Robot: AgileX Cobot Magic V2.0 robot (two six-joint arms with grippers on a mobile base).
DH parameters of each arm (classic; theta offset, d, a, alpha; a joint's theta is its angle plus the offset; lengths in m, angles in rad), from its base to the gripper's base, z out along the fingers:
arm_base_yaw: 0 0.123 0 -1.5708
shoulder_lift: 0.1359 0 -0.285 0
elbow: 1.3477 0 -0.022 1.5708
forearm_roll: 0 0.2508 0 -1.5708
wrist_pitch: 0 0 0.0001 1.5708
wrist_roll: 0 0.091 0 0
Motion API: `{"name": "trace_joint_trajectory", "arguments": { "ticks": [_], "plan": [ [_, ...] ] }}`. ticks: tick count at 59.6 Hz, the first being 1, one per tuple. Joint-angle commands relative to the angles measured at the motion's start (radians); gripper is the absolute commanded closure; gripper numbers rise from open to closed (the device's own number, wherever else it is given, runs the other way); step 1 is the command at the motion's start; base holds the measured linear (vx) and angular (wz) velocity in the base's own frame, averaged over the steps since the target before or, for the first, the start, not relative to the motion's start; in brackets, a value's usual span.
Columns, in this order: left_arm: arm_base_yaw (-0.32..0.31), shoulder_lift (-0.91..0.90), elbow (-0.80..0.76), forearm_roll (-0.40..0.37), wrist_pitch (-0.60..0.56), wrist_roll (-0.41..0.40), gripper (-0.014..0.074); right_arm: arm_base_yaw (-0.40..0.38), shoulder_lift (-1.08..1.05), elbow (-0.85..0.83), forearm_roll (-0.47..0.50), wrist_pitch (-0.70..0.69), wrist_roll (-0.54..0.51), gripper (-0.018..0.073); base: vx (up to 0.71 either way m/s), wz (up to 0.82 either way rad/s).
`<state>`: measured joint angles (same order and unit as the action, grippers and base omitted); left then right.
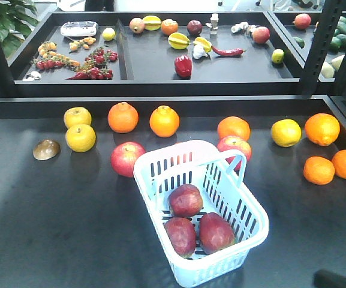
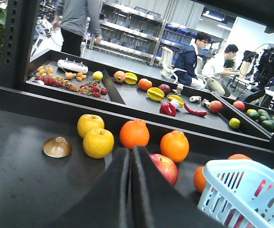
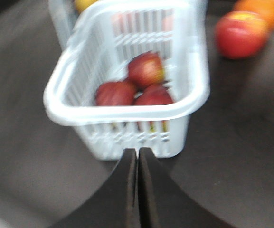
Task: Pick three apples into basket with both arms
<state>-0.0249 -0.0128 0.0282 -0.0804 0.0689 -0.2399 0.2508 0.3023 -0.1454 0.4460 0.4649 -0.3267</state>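
Three dark red apples [image 1: 186,200] [image 1: 180,236] [image 1: 216,232] lie together inside the pale blue-white basket [image 1: 253,210] at the middle of the black table. In the right wrist view the same apples [image 3: 146,69] sit in the basket [image 3: 127,111], and my right gripper [image 3: 138,150] is shut and empty just outside its near wall. My left gripper [image 2: 129,149] is also shut and empty, low over the table to the left of the basket [image 2: 231,183]. Neither gripper touches any fruit.
Two lighter pink-red apples [image 1: 126,158] [image 1: 234,146] lie beside the basket. Oranges [image 1: 123,117] [image 1: 322,129], yellow fruits [image 1: 80,137] [image 1: 286,132] and a brown shell-like piece [image 1: 46,149] are spread across the table. A raised black tray [image 1: 161,87] of mixed produce stands behind. A dark arm part [image 1: 337,279] shows at bottom right.
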Motion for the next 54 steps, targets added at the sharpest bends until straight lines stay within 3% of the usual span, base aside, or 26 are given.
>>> {"name": "trace_joint_trajectory", "arguments": {
  "ticks": [1,8,13,16,33,47,54],
  "plan": [
    [0.004,-0.014,-0.025,-0.002,-0.069,-0.003,0.0602,-0.005,-0.079,0.048,-0.174,-0.192,0.367,0.0564,0.00,0.00],
    [0.004,-0.014,-0.025,-0.002,-0.069,-0.003,0.0602,-0.008,-0.190,0.129,-0.467,-0.264,0.744,0.0564,0.00,0.00],
    [0.004,-0.014,-0.025,-0.002,-0.069,-0.003,0.0602,-0.016,-0.253,0.189,-0.567,-0.315,0.897,0.0564,0.00,0.00],
    [0.004,-0.014,-0.025,-0.002,-0.069,-0.003,0.0602,-0.025,-0.286,0.186,-0.581,-0.272,0.943,0.0564,0.00,0.00],
    [0.004,-0.014,-0.025,-0.002,-0.069,-0.003,0.0602,-0.048,-0.325,0.188,-0.587,-0.342,0.817,0.0564,0.00,0.00],
    [0.004,-0.014,-0.025,-0.002,-0.069,-0.003,0.0602,-0.242,-0.325,0.188,-0.591,-0.516,0.789,0.0564,0.00,0.00],
    [0.004,-0.014,-0.025,-0.002,-0.069,-0.003,0.0602,-0.253,-0.325,0.188,-0.591,-0.534,0.790,0.0564,0.00,0.00]
  ]
}}
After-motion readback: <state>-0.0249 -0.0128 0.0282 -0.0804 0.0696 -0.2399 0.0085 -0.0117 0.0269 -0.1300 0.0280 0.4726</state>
